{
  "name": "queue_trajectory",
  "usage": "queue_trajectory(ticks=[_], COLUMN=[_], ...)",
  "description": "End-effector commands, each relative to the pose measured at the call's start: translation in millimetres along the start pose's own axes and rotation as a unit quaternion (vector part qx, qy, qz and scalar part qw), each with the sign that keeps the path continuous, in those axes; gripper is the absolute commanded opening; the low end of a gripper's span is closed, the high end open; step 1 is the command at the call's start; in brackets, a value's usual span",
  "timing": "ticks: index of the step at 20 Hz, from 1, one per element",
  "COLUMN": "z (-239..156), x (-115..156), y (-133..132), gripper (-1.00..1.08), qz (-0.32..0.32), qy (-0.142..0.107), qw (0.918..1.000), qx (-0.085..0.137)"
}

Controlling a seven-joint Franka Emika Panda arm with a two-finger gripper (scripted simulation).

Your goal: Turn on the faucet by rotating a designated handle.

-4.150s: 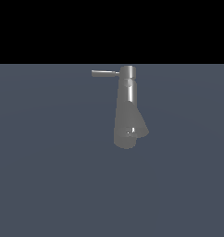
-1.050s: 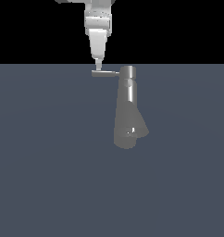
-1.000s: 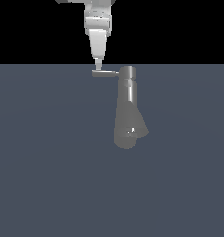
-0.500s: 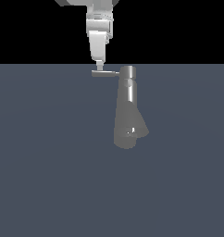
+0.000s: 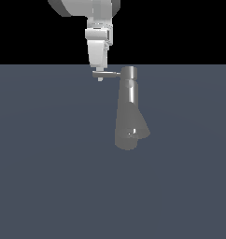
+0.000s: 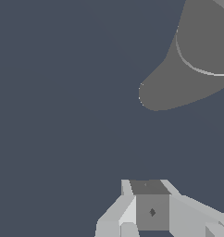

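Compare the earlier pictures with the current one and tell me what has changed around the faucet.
The gripper, absent in the earliest picture, has come down from above to the free end of the handle and dropped slightly lower over the last second. The handle looks the same as before, so it does not seem to have begun to turn. Whether the gripper holds it cannot be told. The faucet body stands where it was.
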State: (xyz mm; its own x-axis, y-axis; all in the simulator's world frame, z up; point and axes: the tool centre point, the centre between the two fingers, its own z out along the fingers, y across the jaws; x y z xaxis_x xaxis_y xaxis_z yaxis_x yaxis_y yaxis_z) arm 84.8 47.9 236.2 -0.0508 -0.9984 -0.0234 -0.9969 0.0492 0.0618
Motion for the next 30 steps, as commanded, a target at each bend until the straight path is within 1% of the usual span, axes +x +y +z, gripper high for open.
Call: queue_trajectory(ticks=[1,5,30], z=[0.9,0.9,-29.5], x=[0.1,0.1,-2.9], y=[-0.7,-0.6,73.2], gripper=[-1.00,-1.00,-1.00], qz=[0.003,0.003,0.003], qy=[0.000,0.000,0.000], qw=[1.0000,1.0000,1.0000], qx=[0.000,0.000,0.000])
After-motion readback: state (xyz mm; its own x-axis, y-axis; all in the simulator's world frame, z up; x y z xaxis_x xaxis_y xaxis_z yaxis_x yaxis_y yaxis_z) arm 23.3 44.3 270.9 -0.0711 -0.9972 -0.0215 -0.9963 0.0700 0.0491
